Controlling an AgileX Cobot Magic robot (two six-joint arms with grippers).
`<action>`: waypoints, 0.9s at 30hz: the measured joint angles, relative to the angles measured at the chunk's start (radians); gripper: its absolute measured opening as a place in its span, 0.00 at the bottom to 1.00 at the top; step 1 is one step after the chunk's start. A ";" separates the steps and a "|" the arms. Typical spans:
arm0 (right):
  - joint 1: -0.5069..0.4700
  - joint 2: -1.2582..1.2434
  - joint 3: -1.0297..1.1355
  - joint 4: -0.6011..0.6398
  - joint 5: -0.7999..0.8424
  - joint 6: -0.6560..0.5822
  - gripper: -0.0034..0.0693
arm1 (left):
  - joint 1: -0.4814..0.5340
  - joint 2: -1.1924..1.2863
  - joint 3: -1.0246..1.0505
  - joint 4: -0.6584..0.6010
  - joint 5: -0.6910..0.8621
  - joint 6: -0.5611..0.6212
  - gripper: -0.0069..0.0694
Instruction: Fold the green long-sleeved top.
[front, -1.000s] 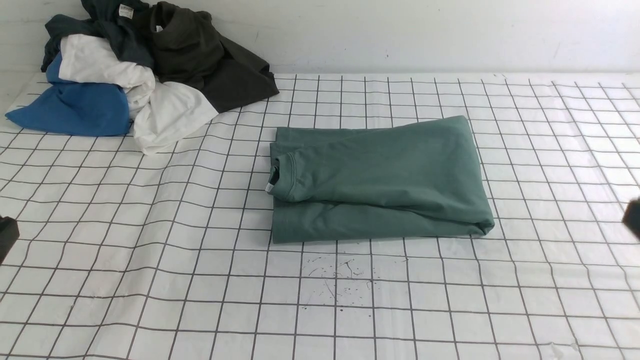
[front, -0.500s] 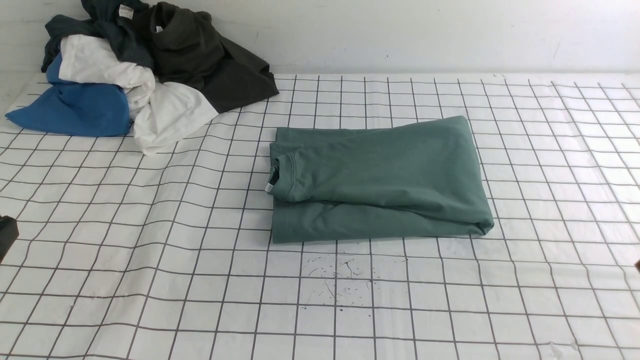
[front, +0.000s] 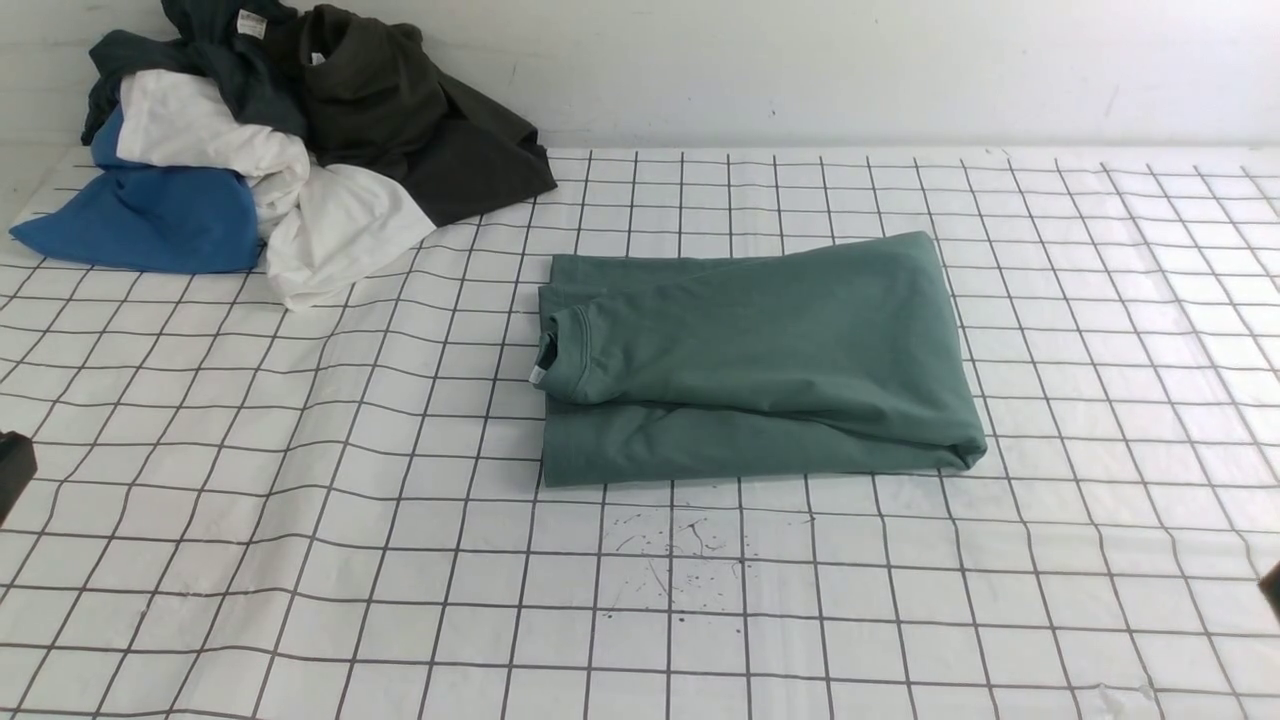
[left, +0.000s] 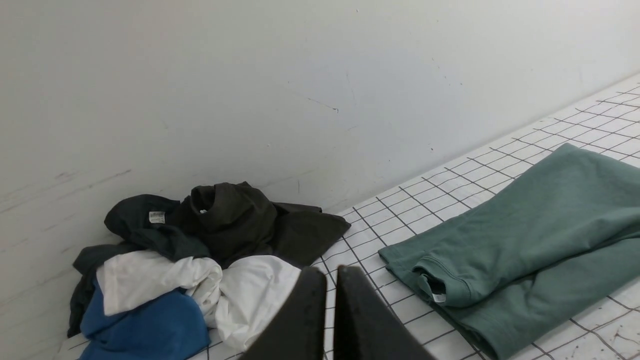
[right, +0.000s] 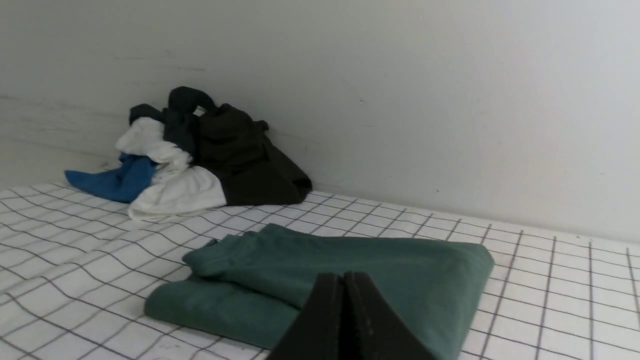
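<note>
Green long-sleeved top, softly creased.

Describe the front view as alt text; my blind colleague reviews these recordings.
A folded green top lies on a white grid-lined surface, its collar toward the left. At the far left, dark, white and blue garments sit heaped near a pale wall.

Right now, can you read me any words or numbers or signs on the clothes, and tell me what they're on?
None that I can read for sure.
White tag on the dark teal garment in the pile: faint marks, too small and blurred to read.
Small white tag at the neck of the folded green top: too small to read.
Pale tag at the neck of the olive-black garment: too small to read.
</note>
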 joint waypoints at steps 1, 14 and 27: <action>-0.015 -0.006 0.006 0.002 -0.006 -0.002 0.03 | 0.000 0.000 0.000 0.000 0.000 0.000 0.11; -0.400 -0.143 0.056 0.157 0.358 -0.065 0.03 | 0.000 0.000 0.000 0.000 -0.005 0.000 0.11; -0.399 -0.143 0.055 0.157 0.367 -0.073 0.03 | 0.000 0.000 0.000 0.000 -0.006 0.000 0.11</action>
